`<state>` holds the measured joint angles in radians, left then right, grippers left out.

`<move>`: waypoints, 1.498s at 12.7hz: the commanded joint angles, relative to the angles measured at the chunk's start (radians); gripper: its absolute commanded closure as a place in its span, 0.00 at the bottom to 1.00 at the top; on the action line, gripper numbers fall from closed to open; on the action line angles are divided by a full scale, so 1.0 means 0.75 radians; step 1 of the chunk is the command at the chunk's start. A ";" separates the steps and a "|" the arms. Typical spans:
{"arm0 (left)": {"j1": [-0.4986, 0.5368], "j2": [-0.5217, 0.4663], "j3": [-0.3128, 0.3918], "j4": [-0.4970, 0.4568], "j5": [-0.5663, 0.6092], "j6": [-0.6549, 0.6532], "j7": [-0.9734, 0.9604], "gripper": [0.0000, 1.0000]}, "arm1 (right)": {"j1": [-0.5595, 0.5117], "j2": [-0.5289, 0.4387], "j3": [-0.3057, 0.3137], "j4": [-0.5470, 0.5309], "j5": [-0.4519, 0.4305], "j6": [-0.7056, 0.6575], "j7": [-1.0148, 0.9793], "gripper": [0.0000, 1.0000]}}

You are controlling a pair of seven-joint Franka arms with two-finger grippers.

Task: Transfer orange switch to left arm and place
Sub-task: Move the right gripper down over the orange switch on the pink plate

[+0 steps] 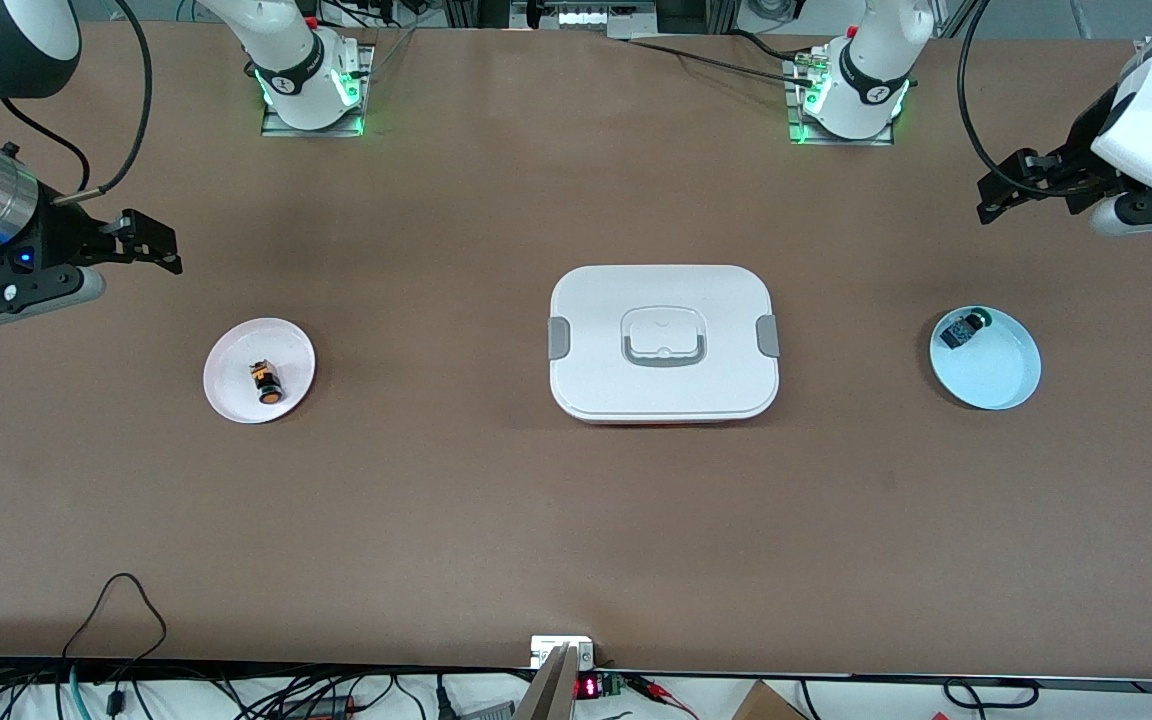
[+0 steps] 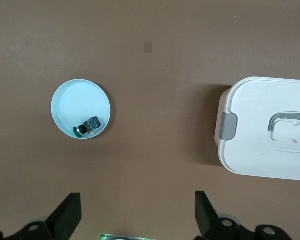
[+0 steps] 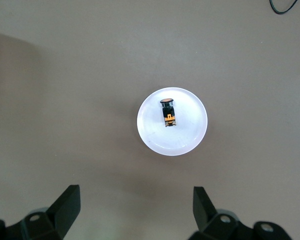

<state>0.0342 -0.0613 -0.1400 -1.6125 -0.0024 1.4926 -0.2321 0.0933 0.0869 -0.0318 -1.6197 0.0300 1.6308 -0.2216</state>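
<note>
The orange switch [image 1: 267,382] lies on its side on a small white plate [image 1: 236,350] toward the right arm's end of the table. The right wrist view shows the switch [image 3: 168,112] on the plate [image 3: 185,137] too. My right gripper [image 1: 168,250] hangs open and empty over bare table beside that plate, its jaws wide apart in its own view [image 3: 135,188]. The white lidded box [image 1: 664,342] sits mid-table, and one end of the box [image 2: 270,130] shows in the left wrist view. My left gripper [image 1: 986,200] hovers open and empty at the left arm's end, also visible in its own view [image 2: 136,194].
A pale blue plate [image 1: 996,375] toward the left arm's end holds a small black-and-blue part with a green cap [image 1: 961,328]; the left wrist view shows this plate [image 2: 77,102] and part [image 2: 88,126]. Cables run along the table edge nearest the front camera.
</note>
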 commanded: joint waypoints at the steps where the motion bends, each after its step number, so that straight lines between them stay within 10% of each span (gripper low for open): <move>1: -0.019 -0.006 0.015 0.027 -0.015 -0.025 -0.005 0.00 | -0.006 0.005 0.001 0.020 -0.001 -0.015 -0.011 0.00; 7: -0.019 -0.010 0.013 0.031 -0.015 -0.025 0.005 0.00 | -0.002 0.009 0.004 0.020 -0.005 -0.061 -0.158 0.00; 19: -0.019 -0.012 0.013 0.033 -0.015 -0.027 0.009 0.00 | -0.020 0.295 -0.005 -0.199 -0.024 0.304 -1.711 0.00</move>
<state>0.0283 -0.0619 -0.1400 -1.5986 -0.0024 1.4904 -0.2321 0.0834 0.2613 -0.0365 -1.7632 0.0277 1.7957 -1.3124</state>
